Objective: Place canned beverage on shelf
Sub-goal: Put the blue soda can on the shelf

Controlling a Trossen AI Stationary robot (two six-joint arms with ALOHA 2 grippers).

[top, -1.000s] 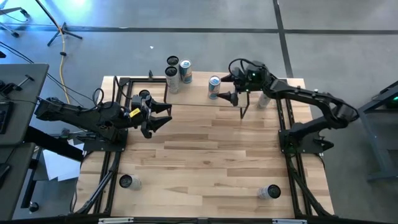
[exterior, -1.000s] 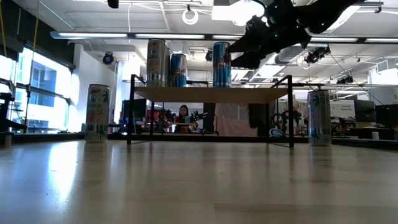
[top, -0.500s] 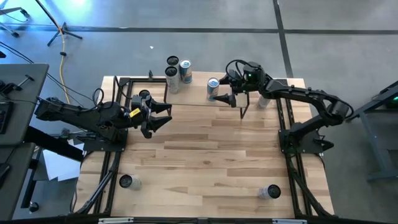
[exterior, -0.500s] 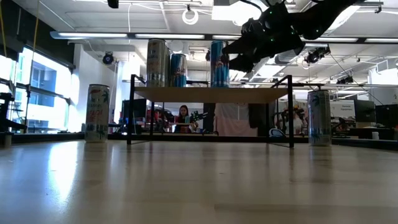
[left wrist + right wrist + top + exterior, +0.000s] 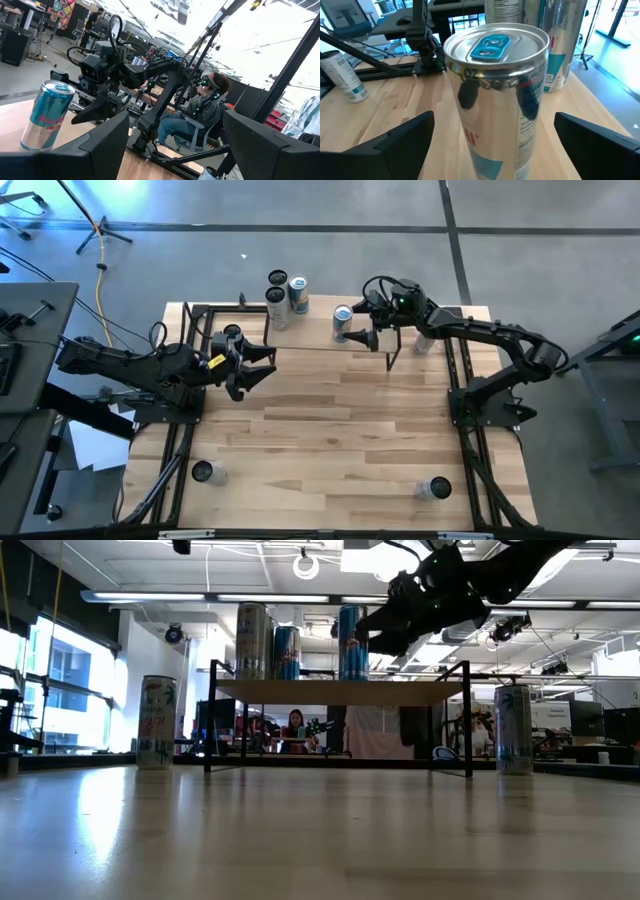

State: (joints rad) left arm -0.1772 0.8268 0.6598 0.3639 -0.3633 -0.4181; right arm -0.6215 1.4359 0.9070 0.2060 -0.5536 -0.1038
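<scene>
A blue-and-silver can [image 5: 495, 95] stands upright on the light-wood shelf [image 5: 330, 692], near its middle; it also shows in the high view [image 5: 342, 322] and the low view [image 5: 352, 642]. My right gripper [image 5: 361, 326] is open at the can's right side, level with its upper half. Its fingers [image 5: 395, 145] stand on either side of the can without touching it. Three other cans [image 5: 252, 640] stand at the shelf's left end. My left gripper [image 5: 262, 365] is open and empty over the table's left part.
One can [image 5: 157, 722] stands on the table left of the shelf and another [image 5: 513, 730] to its right. Two more cans [image 5: 205, 472] [image 5: 432, 488] are near the table's front edge. A person sits in the room behind the shelf.
My right gripper has gone a little toward the table's left edge and slightly down at the shelf, and the can between its fingers has shifted a little the same way. The gripper is still moving.
</scene>
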